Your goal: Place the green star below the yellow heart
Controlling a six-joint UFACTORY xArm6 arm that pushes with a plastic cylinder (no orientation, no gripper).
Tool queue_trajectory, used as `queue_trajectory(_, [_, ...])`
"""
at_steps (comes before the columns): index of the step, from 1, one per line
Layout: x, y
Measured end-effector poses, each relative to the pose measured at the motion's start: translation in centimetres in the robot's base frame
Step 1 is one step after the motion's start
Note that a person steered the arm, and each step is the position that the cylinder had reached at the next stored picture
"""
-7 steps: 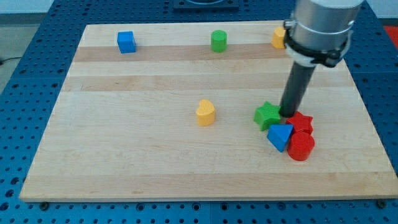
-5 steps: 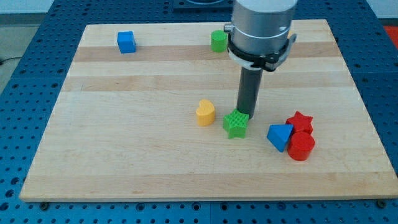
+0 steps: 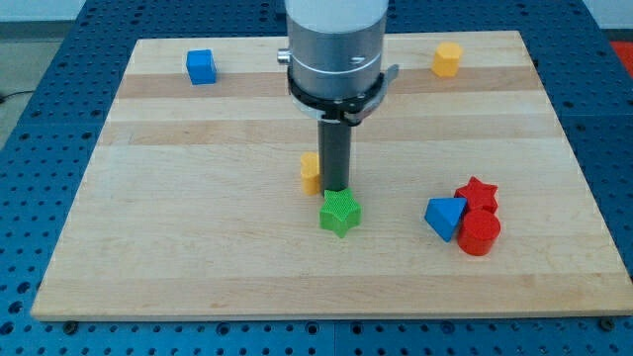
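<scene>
The green star (image 3: 339, 212) lies near the middle of the wooden board (image 3: 198, 247). My tip (image 3: 334, 191) touches the star's top edge. The yellow heart (image 3: 311, 172) sits just left of the rod and is partly hidden by it. The star is below and slightly right of the heart.
A blue triangular block (image 3: 446, 218), a red star (image 3: 477, 193) and a red cylinder (image 3: 479, 233) cluster at the right. A blue cube (image 3: 201, 66) is at top left, a yellow block (image 3: 447, 59) at top right. The arm's body hides the green cylinder.
My tip has swept left across the board, pushing the green star from beside the red and blue blocks to just below the yellow heart. The heart is now partly hidden.
</scene>
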State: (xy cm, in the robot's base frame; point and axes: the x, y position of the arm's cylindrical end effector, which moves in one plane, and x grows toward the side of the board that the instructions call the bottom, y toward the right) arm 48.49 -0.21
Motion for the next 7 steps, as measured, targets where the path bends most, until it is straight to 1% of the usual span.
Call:
queue_trajectory(1, [0.2,0.0])
queue_trajectory(3, [2.4,7.2])
queue_trajectory(4, [2.8,7.9])
queue_trajectory(6, [3.7,-1.2])
queue_trajectory(7, [3.7,-1.1])
